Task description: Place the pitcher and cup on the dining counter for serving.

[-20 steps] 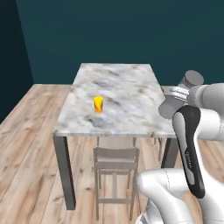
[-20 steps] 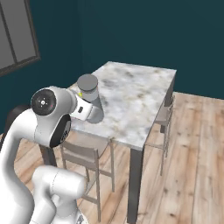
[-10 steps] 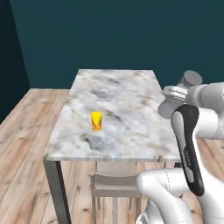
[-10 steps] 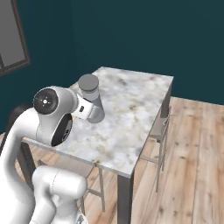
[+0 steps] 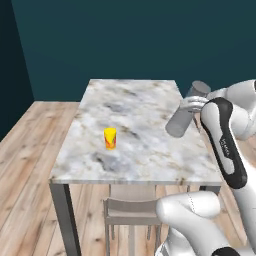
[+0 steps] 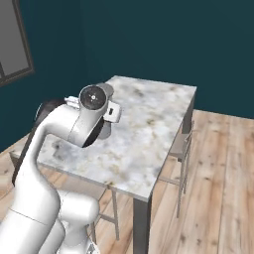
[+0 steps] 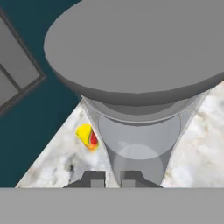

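Marble worktop (image 5: 135, 145) against teal wall, plank floor; cup (image 5: 110, 138) upright. My jaws clenched on pitcher (image 5: 184, 118), tilted above worktop's 3 o'clock edge.

One pitcher (image 5: 182, 115), one cup (image 5: 110, 138), one dining counter (image 5: 135, 165) and two stools (image 5: 131, 210) are counted.

A pale stool (image 5: 131, 210) stood tucked under the near edge of the table, and another stool (image 6: 179, 149) sat at its side. Wood plank flooring (image 6: 218, 188) met a dark teal wall (image 5: 130, 40), with a grey-paned window (image 6: 12, 44).
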You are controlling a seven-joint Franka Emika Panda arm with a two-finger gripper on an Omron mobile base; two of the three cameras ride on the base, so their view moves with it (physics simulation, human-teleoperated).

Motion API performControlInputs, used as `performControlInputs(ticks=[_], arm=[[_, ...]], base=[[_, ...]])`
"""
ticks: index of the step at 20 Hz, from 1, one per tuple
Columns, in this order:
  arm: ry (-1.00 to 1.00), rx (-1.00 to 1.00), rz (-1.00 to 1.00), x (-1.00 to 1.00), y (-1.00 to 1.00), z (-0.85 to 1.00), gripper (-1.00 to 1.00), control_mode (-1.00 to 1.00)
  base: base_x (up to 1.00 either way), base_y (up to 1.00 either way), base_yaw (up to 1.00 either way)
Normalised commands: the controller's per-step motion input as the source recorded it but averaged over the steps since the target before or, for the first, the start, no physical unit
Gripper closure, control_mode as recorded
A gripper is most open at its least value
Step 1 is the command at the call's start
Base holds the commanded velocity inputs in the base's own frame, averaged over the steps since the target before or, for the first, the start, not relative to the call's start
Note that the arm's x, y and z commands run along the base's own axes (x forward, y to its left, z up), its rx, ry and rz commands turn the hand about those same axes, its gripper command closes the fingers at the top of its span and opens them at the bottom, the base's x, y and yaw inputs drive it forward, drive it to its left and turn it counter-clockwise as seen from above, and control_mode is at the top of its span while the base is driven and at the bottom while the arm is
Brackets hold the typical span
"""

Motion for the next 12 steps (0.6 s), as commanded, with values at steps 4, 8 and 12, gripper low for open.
performControlInputs(ticks=[4, 8, 12], arm=[[0.21, 0.0, 0.41, 0.8, 0.0, -0.06, 1.0, -1.0], [0.18, -0.07, 0.18, 0.79, 0.16, -0.14, 1.0, -1.0], [0.01, -0.03, 0.03, 0.39, 0.07, -0.19, 1.0, -1.0]], base=[[0.0, 0.0, 0.0], [0.0, 0.0, 0.0], [0.0, 0.0, 0.0]])
